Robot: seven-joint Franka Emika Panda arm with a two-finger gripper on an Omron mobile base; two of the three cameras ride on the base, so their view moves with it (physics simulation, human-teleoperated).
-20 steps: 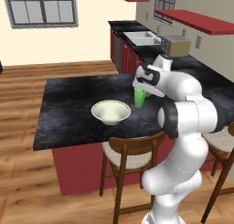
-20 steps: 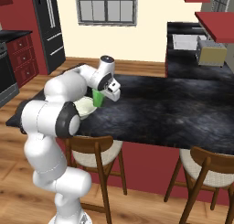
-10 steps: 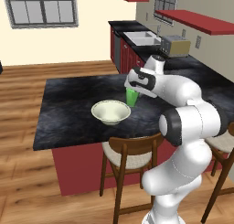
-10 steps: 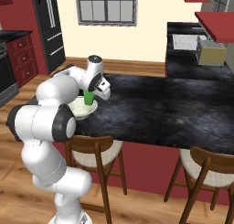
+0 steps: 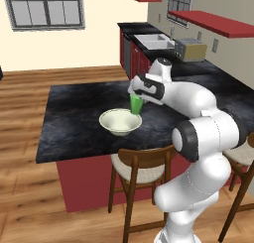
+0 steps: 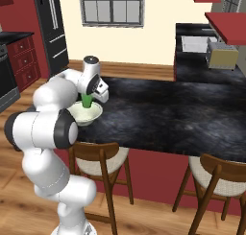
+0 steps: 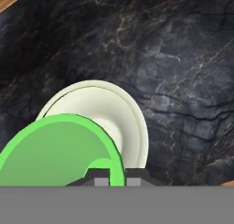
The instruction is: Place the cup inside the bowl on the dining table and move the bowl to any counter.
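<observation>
Gripper (image 5: 135, 96) is clamped on the cup (image 5: 136, 105), carrying it clear of the dining table (image 5: 74, 123). The cup hangs upright, long axis vertical, mouth toward the hand, base down, over the far rim of the bowl (image 5: 120, 122). The bowl sits near the table's near edge, above a wooden stool (image 5: 140, 168). Counter (image 5: 198, 71) lies beyond.

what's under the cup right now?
The cup, held in the shut gripper, hangs over the far edge of the bowl on the dining table. The cup covers part of the bowl's inside in the hand view.
</observation>
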